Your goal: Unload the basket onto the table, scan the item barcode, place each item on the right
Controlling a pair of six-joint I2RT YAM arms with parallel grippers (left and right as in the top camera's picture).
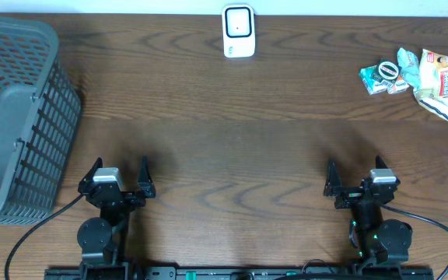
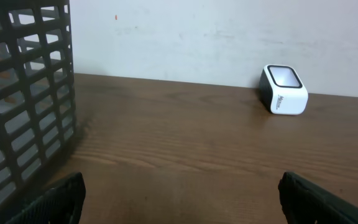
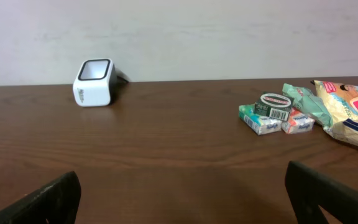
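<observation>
A white barcode scanner (image 1: 239, 31) stands at the far middle of the table, also seen as a white scanner (image 2: 284, 91) and a scanner (image 3: 94, 83) in the wrist views. A cluster of small packets (image 1: 387, 76) and a larger snack bag (image 1: 439, 84) lies at the far right, with the packets (image 3: 272, 113) and bag (image 3: 352, 112) in the right wrist view. My left gripper (image 1: 120, 176) is open at the near left, empty. My right gripper (image 1: 361, 178) is open at the near right, empty, well short of the items.
A grey plastic basket (image 1: 15, 117) fills the left side of the table, and its basket wall (image 2: 23, 99) stands close to the left gripper. The table's far edge meets a pale wall. Cables trail from both arm bases.
</observation>
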